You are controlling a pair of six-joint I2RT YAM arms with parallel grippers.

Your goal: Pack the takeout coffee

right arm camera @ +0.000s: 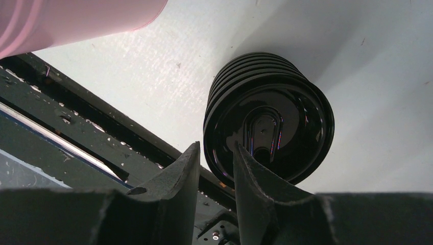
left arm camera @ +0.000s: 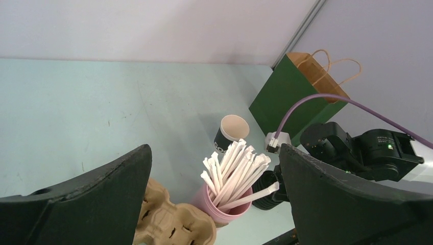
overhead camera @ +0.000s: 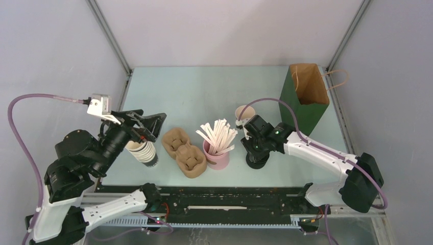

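Note:
The takeout coffee, a lone black paper cup (overhead camera: 245, 113) with no lid, stands behind my right arm, and the left wrist view shows the cup (left arm camera: 232, 133) too. A squat stack of black lids (right arm camera: 268, 138) sits near the front edge. My right gripper (right arm camera: 216, 145) points down at it with narrowed jaws straddling the top lid's near rim, one finger outside and one over the lid. From above, this gripper (overhead camera: 255, 148) covers most of the stack. My left gripper (overhead camera: 150, 125) hovers wide open and holds nothing.
A ribbed stack of cups (overhead camera: 144, 151) stands under the left gripper. Beside it lie brown pulp carriers (overhead camera: 185, 150) and a pink holder (overhead camera: 217, 155) full of white straws. An open green paper bag (overhead camera: 304, 97) stands at the back right. A black rail (overhead camera: 219, 196) runs along the front.

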